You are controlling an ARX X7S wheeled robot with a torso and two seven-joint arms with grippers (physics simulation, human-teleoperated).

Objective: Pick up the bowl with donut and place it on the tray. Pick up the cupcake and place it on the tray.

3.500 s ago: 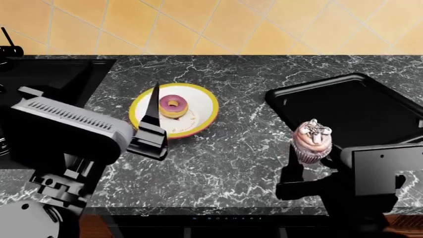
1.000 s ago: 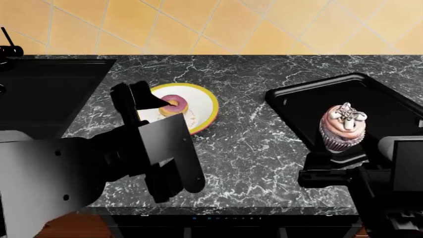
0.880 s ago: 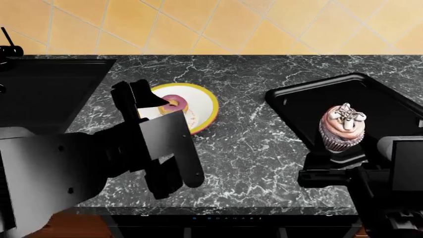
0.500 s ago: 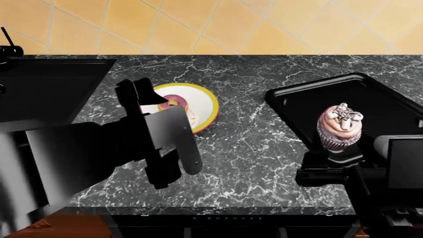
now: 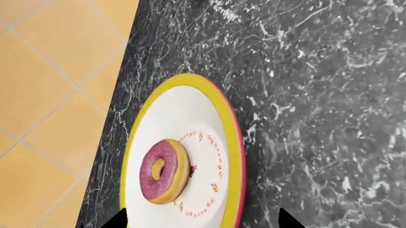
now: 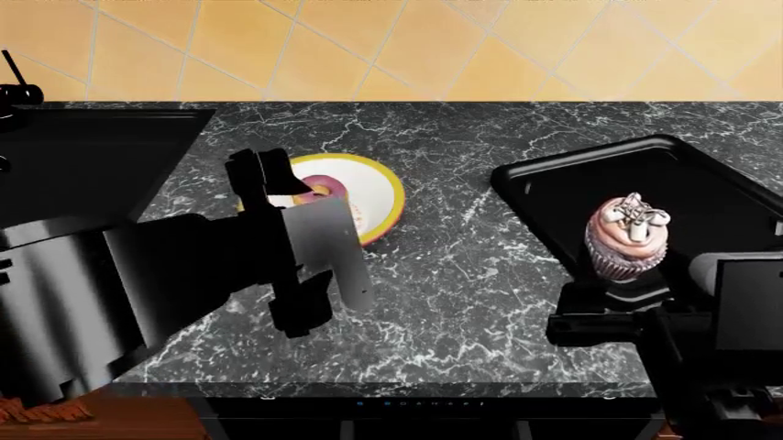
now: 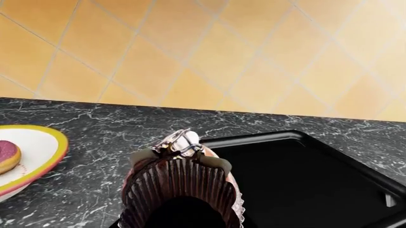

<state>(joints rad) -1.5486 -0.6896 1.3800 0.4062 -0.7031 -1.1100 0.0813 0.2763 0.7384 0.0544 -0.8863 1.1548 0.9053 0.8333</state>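
The white bowl with a yellow rim sits on the dark marble counter and holds the pink-iced donut. My left gripper is open at the bowl's left side. In the left wrist view its two dark tips straddle the bowl below the donut, with the left gripper at the picture's edge. My right gripper is shut on the cupcake and holds it over the left edge of the black tray. The right wrist view shows the cupcake close up, with the tray behind it.
A black sink lies at the far left with a faucet behind it. An orange tiled wall backs the counter. The counter's front edge runs just before my arms. The bowl also shows in the right wrist view.
My left arm has swung in from the left and reached forward to the bowl's side. My right gripper has carried the cupcake right and up to the tray's left edge, then sunk slightly.
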